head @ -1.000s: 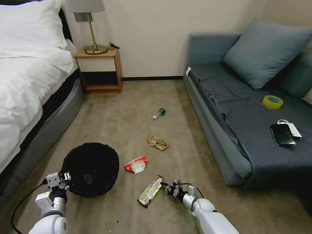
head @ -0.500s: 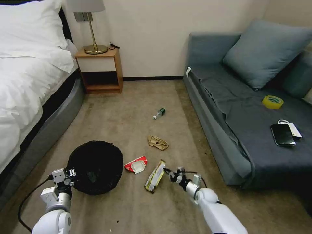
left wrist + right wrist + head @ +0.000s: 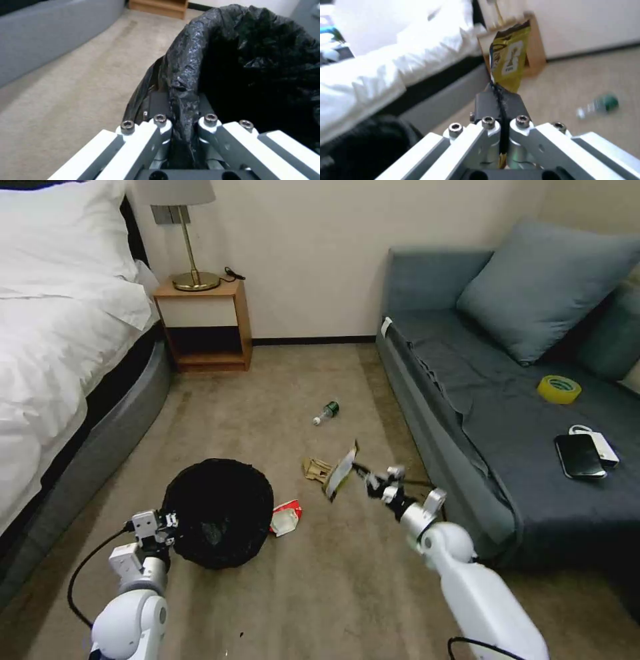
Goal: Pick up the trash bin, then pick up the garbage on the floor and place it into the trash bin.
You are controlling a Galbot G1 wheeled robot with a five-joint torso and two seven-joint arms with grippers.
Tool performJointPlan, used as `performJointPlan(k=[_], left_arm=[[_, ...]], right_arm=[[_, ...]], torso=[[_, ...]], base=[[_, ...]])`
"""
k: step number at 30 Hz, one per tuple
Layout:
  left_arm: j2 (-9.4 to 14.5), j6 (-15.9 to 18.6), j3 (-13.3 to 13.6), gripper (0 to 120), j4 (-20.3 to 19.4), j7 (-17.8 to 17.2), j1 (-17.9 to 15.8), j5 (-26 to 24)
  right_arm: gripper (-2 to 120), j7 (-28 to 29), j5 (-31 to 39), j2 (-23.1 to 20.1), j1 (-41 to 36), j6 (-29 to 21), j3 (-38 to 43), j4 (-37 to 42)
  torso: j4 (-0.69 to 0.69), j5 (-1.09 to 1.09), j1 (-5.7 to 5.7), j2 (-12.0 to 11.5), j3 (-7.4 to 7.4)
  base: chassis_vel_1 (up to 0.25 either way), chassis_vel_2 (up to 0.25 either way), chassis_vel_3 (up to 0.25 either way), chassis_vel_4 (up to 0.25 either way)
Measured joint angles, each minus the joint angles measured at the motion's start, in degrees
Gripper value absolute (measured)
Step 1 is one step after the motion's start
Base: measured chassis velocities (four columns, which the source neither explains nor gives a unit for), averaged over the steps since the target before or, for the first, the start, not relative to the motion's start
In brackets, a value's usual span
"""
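Observation:
The trash bin (image 3: pixel 220 510), lined with a glossy black bag, is held at its left rim by my left gripper (image 3: pixel 160 527), shut on the bag edge (image 3: pixel 181 105). My right gripper (image 3: pixel 363 477) is shut on the yellow-black snack wrapper (image 3: pixel 341 472), lifted off the carpet to the right of the bin; the wrapper (image 3: pixel 508 62) stands up from the gripper's tip (image 3: pixel 498 100). On the floor lie a red-white wrapper (image 3: pixel 287 518) beside the bin, a tan paper wad (image 3: pixel 315 468) partly behind the lifted wrapper, and a small green-capped bottle (image 3: pixel 327 412).
A bed (image 3: pixel 60 353) runs along the left and a grey sofa (image 3: pixel 507 433) along the right, carrying a yellow tape roll (image 3: pixel 559 389) and a black phone (image 3: pixel 579 455). A wooden nightstand (image 3: pixel 203 323) with a lamp stands at the back wall.
My right gripper has lifted the snack wrapper off the floor, up and away from me. My left gripper has carried the bin to the right, toward the red-white wrapper.

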Motion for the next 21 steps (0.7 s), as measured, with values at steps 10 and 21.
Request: performJointPlan(k=[10, 21], left_arm=[[0.27, 3.71, 4.67, 4, 1.46, -4.95, -4.58, -6.80], [-0.75, 5.80, 9.18, 4, -0.40, -7.28, -6.17, -8.05]], right_arm=[[0, 1.67, 6.60, -8.46, 1.27, -2.97, -0.69, 14.49], [0, 4.70, 12.01, -14.97, 1.95, -6.19, -4.88, 29.81]], torso=[[-0.02, 0.01, 0.00, 0.00, 0.00], [-0.01, -0.01, 0.00, 0.00, 0.00]], base=[[0.000, 0.000, 0.000, 0.000], [0.000, 0.000, 0.000, 0.000]])
